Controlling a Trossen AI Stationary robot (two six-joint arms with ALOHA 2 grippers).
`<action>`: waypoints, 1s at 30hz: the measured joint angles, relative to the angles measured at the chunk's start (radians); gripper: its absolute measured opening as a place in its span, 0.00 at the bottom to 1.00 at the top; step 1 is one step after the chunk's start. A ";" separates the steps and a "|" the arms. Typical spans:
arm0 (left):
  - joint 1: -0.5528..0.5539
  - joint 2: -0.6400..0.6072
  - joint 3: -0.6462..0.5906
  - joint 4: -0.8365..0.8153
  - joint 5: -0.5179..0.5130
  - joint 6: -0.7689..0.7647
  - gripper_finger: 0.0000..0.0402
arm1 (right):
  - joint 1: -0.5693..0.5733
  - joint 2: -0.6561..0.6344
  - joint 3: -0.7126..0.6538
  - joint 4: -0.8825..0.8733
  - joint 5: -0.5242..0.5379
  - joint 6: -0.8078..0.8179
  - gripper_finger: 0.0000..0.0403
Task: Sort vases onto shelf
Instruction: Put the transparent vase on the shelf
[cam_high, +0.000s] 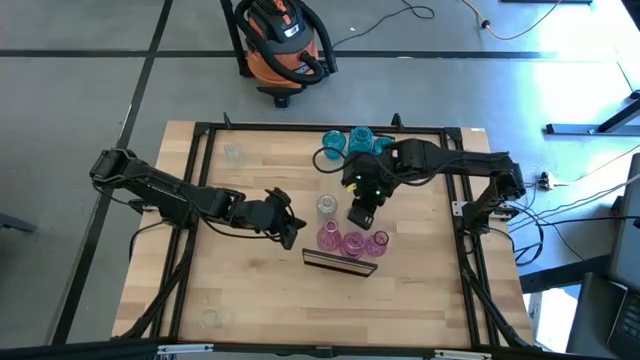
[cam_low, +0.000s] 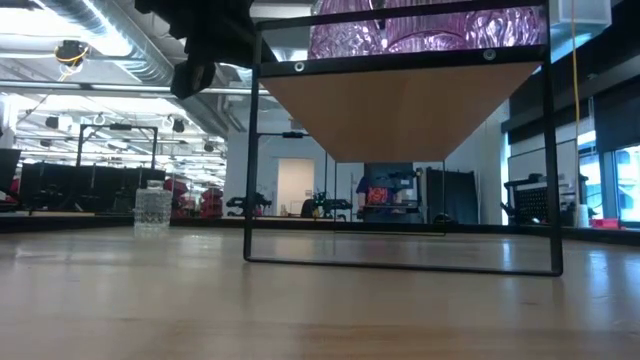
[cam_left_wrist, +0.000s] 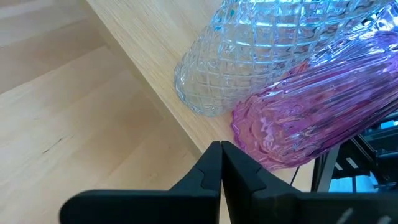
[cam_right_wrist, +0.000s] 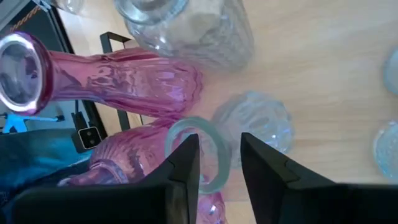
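Pink glass crowds the near end of the shelf (cam_high: 341, 262); we count three pink vases (cam_high: 352, 241) standing upright in a row on it, necks up, and the right gripper (cam_high: 362, 214) hangs just above and behind that row; in the right wrist view its two dark fingers (cam_right_wrist: 184, 163) stand a little apart with the rim of a clear vase (cam_right_wrist: 198, 152) between them, so we judge the jaws partly open around that neck and cannot say whether they press it; the vase's long axis runs straight along the gripper's line of sight, upright, and the pink ones lie close on one side of it; our left gripper (cam_high: 291, 231) hangs closed and empty above the table just beside the shelf's end; another clear vase (cam_high: 326, 205) stands between the two arms; teal vases (cam_high: 352, 141) cluster at the table's far edge, well apart from the shelf and nearer the right arm.
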 joint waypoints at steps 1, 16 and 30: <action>0.000 0.000 0.000 0.000 0.000 0.000 0.00 | 0.000 0.002 0.000 0.006 -0.003 -0.001 0.25; 0.000 0.000 0.000 -0.009 0.000 0.000 0.00 | 0.000 0.008 0.000 0.025 -0.018 0.022 0.27; 0.000 0.000 0.000 -0.014 0.000 -0.002 0.00 | -0.031 -0.012 0.000 0.066 -0.045 0.027 0.27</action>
